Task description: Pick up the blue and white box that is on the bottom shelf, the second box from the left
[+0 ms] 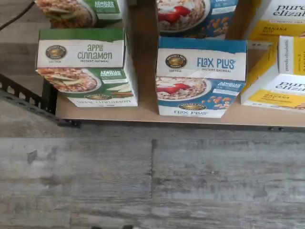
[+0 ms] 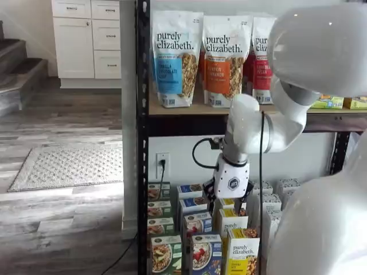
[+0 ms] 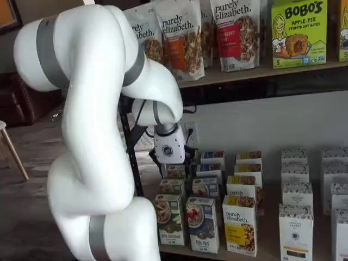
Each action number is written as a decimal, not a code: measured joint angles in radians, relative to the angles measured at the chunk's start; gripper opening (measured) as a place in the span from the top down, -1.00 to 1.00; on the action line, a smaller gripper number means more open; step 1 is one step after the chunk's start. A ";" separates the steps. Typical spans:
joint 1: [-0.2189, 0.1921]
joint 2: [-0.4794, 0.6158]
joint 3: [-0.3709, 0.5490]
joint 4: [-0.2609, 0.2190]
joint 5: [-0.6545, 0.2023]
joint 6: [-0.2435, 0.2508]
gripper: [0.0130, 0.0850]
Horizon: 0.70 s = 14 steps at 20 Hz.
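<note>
Grey wood-plank floor (image 2: 63, 215) runs through room. Pale patterned rug (image 2: 66, 165) lies on it. White cabinet (image 2: 86, 40) with drawers against far wall. Dark stair steps (image 2: 17, 71) at side. White wall outlet (image 2: 162, 163) with black plug behind rack.

Beneath the gripper's wrist, the blue and white box (image 1: 200, 76) is showing a blue band, white panel, blue lettering and red berries. Beside it, the green box (image 1: 86, 67) is wearing green and cream; the yellow-and-white box (image 1: 279, 71) is flanking the blue one's other side.
</note>
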<state>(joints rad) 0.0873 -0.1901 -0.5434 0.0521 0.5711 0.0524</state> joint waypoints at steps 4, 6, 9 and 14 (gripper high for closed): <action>0.004 0.093 -0.020 0.004 -0.063 -0.002 -1.00; 0.008 0.132 -0.031 -0.018 -0.088 0.020 -1.00; 0.012 0.183 -0.051 -0.022 -0.117 0.027 -1.00; 0.007 0.259 -0.084 -0.056 -0.169 0.052 -1.00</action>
<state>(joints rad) 0.0947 0.0688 -0.6276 -0.0037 0.4019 0.1047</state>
